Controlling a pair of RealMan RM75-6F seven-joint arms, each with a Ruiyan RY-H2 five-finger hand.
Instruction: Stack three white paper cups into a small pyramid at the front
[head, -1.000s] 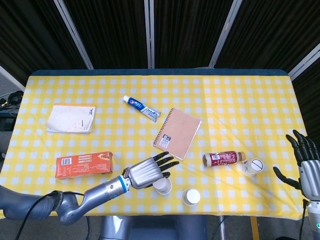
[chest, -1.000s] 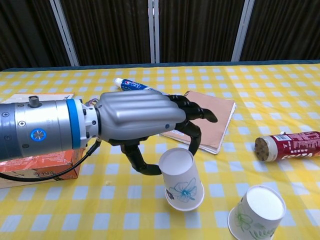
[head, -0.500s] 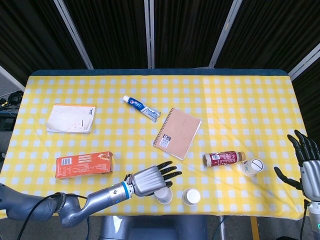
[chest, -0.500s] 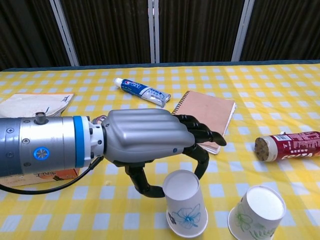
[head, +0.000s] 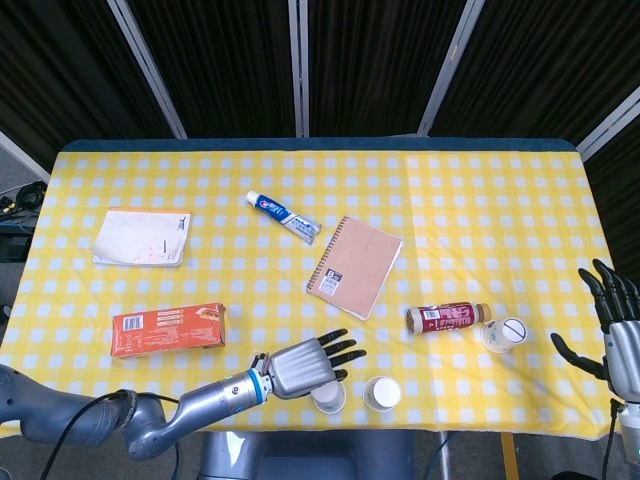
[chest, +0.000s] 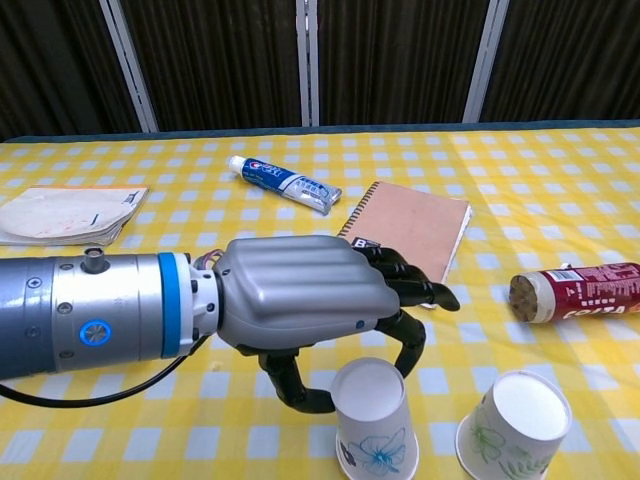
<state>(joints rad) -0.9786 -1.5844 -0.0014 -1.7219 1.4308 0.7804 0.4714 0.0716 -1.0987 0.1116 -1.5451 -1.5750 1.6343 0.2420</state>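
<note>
My left hand (head: 300, 365) (chest: 300, 295) reaches over the table's front edge, and its thumb and a finger pinch a white paper cup with a blue flower (head: 328, 397) (chest: 373, 422) near the cup's upturned base. A second white cup with green leaves (head: 381, 393) (chest: 515, 425) stands just to the right of it, apart from it. The third white cup (head: 503, 333) sits further right beside a bottle. My right hand (head: 615, 330) hovers off the table's right edge with its fingers spread and nothing in them.
A red bottle (head: 447, 317) (chest: 575, 292) lies on its side near the third cup. A brown notebook (head: 355, 266), a toothpaste tube (head: 283, 216), a white book (head: 142, 237) and an orange box (head: 168, 330) lie further back and left on the yellow checked cloth (head: 480, 210).
My left hand has carried the flower cup toward the front edge, closer to the green-leaf cup. The right hand has stayed about where it was.
</note>
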